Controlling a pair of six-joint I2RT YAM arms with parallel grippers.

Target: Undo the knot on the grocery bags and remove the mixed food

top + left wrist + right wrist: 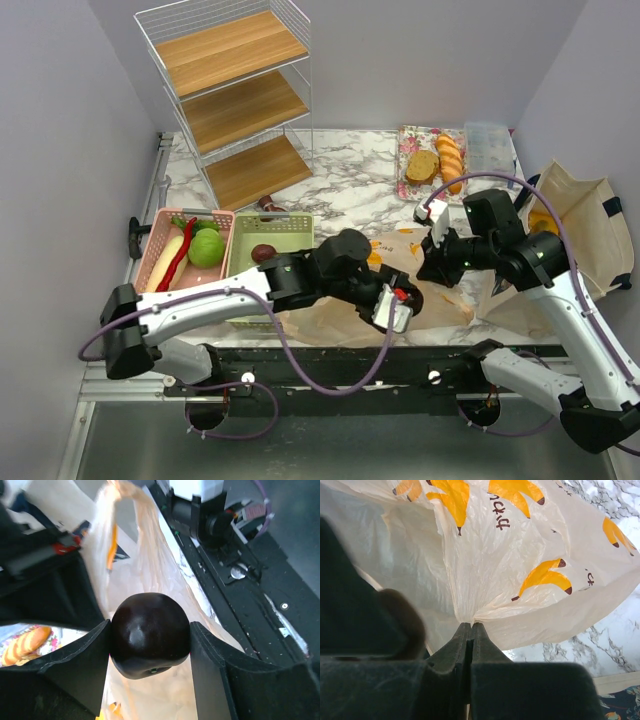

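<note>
A tan grocery bag (440, 300) with orange print lies open on the marble table in front of the arms. My left gripper (403, 300) is shut on a dark maroon ball (150, 630) and holds it over the bag (145, 560). My right gripper (434, 266) is shut on a pinch of the bag's plastic (520, 545), its jaws pressed together at the fold (471, 626). A second maroon ball (263, 252) lies in the green basket (290, 228). The pink basket (160, 232) holds the pale radish (167, 263), red chilli (181, 254) and green vegetable (206, 247).
A wire rack with wooden shelves (240, 95) stands at the back left. A floral tray (412, 140) holds a brown bread slice (422, 166) and golden rolls (451, 160). A beige canvas tote (580, 225) lies at the right. A small dark item (270, 207) lies behind the green basket.
</note>
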